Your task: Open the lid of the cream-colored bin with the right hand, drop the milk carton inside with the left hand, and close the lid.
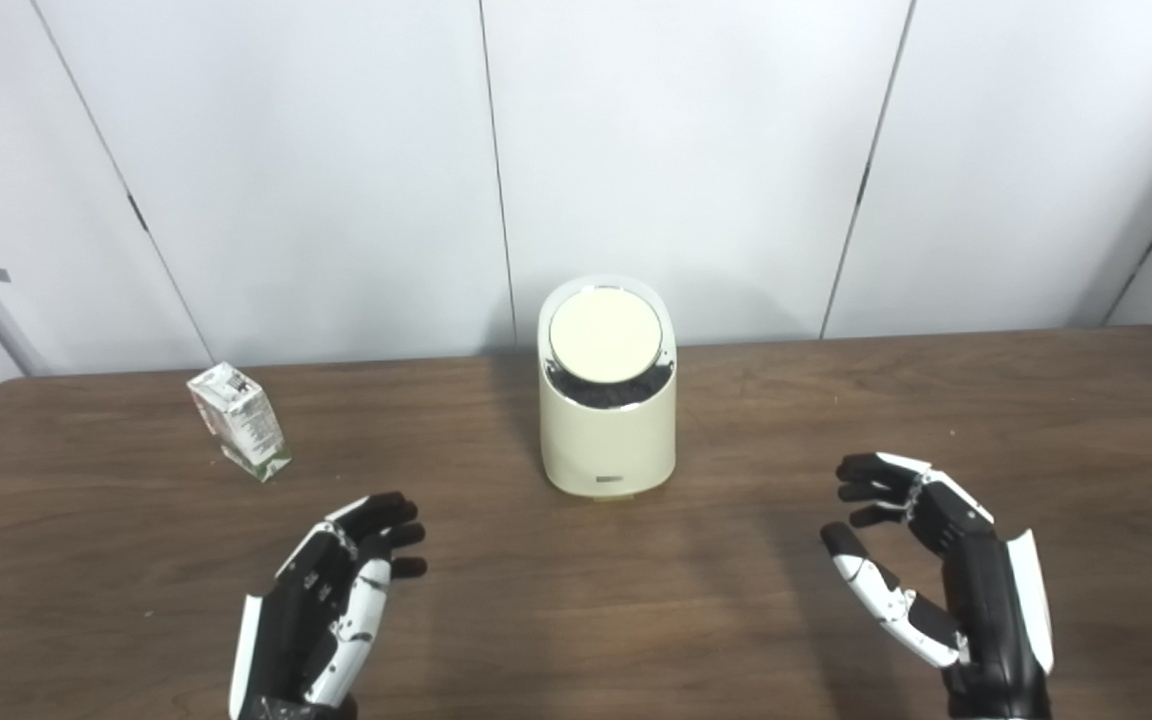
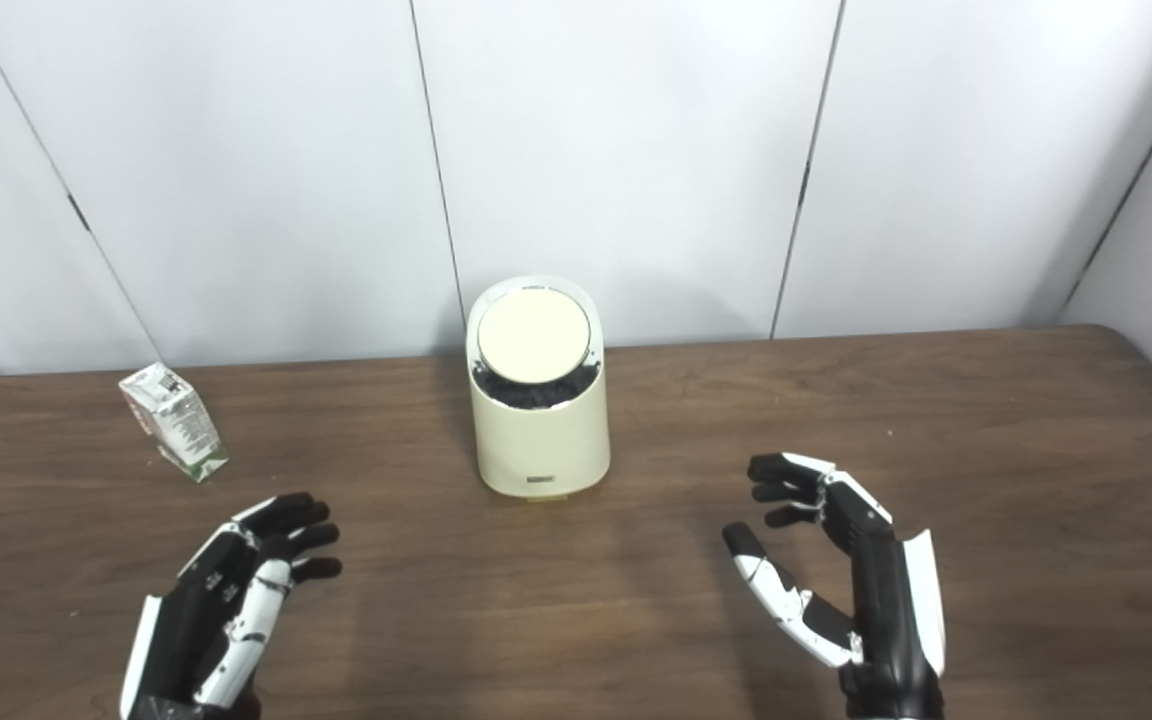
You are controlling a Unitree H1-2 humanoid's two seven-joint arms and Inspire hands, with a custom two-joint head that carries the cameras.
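Observation:
The cream-colored bin stands upright at the middle of the brown table, its round lid shut and tilted toward me. A small white milk carton with green at its base stands slightly tilted at the far left. My left hand hovers low at the front left, open, fingers spread and pointing forward and to the right, well short of the carton. My right hand hovers at the front right, open with thumb apart from curled fingers, to the right of the bin and apart from it. Neither hand holds anything.
The wooden table spans the whole view; its far edge meets a white panelled wall. Its right corner curves away at the far right.

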